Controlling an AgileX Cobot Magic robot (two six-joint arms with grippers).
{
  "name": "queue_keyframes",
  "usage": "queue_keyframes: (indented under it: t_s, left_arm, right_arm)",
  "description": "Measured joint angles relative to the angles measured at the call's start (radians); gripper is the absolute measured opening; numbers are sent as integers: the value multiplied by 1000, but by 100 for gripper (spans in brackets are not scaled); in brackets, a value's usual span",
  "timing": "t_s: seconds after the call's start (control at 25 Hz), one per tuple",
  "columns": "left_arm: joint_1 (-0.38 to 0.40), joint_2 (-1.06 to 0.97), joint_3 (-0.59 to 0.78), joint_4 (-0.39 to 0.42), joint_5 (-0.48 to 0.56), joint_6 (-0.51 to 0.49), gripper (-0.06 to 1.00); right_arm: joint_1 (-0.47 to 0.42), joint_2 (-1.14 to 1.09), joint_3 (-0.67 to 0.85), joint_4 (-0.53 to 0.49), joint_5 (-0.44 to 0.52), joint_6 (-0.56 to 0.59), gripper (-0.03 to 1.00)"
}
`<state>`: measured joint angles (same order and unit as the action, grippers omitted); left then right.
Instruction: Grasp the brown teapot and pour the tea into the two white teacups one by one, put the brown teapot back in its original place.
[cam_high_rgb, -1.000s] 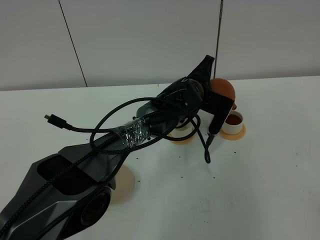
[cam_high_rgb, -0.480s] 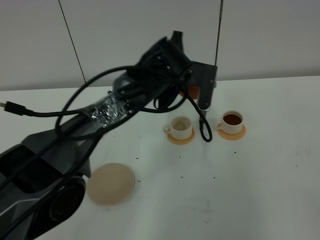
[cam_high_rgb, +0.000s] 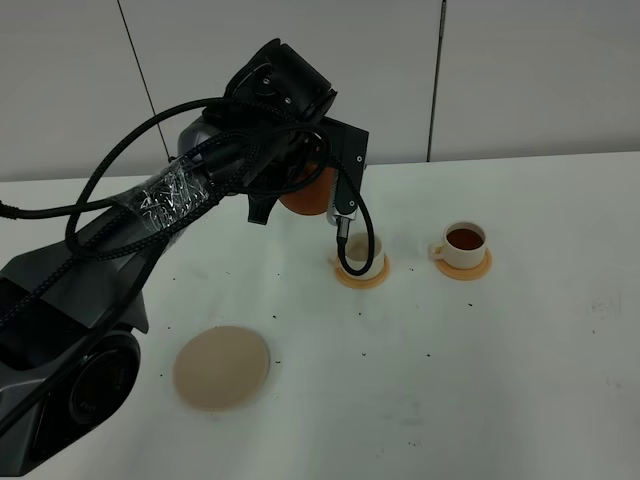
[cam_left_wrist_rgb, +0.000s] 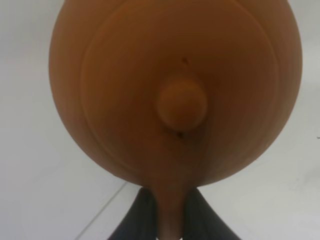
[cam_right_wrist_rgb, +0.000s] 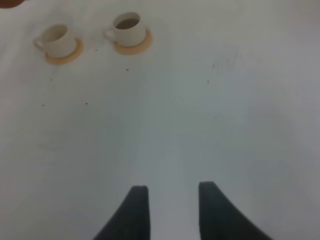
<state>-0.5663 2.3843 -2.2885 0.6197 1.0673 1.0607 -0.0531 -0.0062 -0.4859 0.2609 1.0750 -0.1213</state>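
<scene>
**Swinging the teapot off the filled cup toward the empty one**

The brown teapot (cam_high_rgb: 305, 192) is held clear of the bench, its loop handle clamped between the fingers of the left gripper (cam_left_wrist_rgb: 170, 220). A second ago it hung over the filled teacup (cam_high_rgb: 466, 243), the one nearer the right edge, where dark tea is now seen. It is now carried back toward the far edge, just left of the empty teacup (cam_high_rgb: 363, 254). One pour is judged done. The second is being lined up, and the spout is not yet tipped over that cup. The beige coaster (cam_high_rgb: 222, 366) is left bare toward the near-left corner, awaiting the return. The right gripper (cam_right_wrist_rgb: 172, 200) is held with its fingers apart, nothing between them.
</scene>
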Motion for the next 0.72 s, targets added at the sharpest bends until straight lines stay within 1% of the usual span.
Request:
queue_keyframes:
  t_s: [0.2,0.4,0.52,0.72]
  left_arm:
    - [-1,34,-1,-13,-9,25,18]
    - [11,42,-1,-71,-51,27,18]
    - [30,42,-1,-133,-65,25,18]
    - [60,42,-1,-266,-93,20,18]
  right_arm:
    - [0,0,0,0,0,0,24]
    - [0,0,0,0,0,-1,24]
    - [0,0,0,0,0,-1,24]
    - [0,0,0,0,0,-1,24]
